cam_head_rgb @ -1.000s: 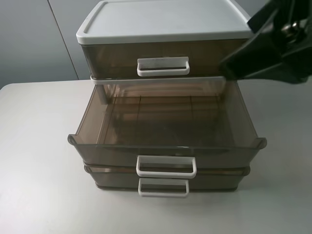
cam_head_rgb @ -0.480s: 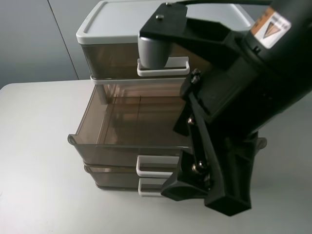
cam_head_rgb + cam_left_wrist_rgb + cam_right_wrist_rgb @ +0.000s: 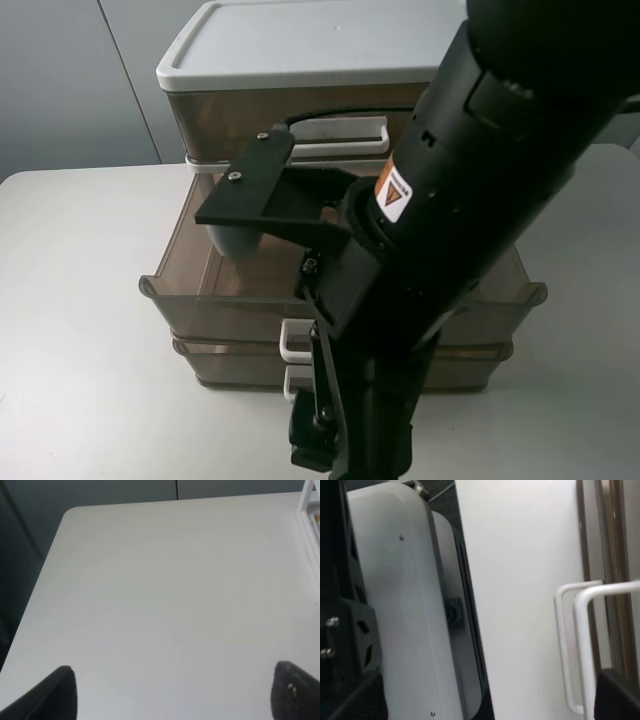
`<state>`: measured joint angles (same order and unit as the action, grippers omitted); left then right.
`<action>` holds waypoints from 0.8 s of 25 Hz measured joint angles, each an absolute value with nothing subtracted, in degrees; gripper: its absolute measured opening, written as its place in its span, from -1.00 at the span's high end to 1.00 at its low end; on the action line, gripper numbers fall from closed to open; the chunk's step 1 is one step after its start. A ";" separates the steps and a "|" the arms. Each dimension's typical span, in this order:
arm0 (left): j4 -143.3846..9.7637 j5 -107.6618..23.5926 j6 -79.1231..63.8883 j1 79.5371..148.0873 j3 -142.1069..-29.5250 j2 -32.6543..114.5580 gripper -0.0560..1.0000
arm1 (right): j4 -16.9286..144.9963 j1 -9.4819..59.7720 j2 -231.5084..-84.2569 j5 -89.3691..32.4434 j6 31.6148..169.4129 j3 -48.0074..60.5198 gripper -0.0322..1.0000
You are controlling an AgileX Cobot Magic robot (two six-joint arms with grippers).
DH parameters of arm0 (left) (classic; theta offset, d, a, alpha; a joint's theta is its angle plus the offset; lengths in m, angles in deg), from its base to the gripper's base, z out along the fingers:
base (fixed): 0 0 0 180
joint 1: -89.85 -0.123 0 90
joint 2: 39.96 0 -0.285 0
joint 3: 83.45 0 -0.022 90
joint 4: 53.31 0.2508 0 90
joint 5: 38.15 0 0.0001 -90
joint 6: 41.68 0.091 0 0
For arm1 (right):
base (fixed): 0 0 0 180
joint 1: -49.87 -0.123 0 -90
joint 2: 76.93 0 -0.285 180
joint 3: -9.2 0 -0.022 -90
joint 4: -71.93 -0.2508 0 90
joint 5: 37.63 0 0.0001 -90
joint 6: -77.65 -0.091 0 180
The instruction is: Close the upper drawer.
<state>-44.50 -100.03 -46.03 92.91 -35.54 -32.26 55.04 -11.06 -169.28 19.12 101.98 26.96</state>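
Jaws of the right pincer (image 3: 487, 697) stand wide, holding nothing, at six o'clock of the pulled-out translucent smoky-brown plastic upper drawer (image 3: 180, 290), mid-stack. Best press its white loop handle (image 3: 290, 340) squarely toward twelve.

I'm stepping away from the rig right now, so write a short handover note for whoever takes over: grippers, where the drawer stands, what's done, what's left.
Left gripper: open, empty, over the table, off to the side of the drawers.
Right gripper: open, holding nothing, low in front of the drawer unit. Two white loop handles show close beside one finger.
Upper drawer: pulled far out; no contact on it visible.
Done: nothing on the drawer yet.
Left: push its front in until it sits flush under the top drawer.
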 joint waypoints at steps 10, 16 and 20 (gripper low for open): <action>-44.50 -100.03 -46.03 92.91 -35.54 -32.26 -0.51 | 64.15 -11.27 -173.98 17.20 98.80 26.96 -0.28; -44.50 -100.03 -46.03 92.91 -35.54 -32.26 -0.51 | 72.64 -11.28 -173.99 14.27 94.29 26.96 -0.28; -44.50 -100.03 -46.03 92.91 -35.54 -32.26 -0.51 | 80.66 -10.05 -174.20 11.70 92.84 26.96 -0.28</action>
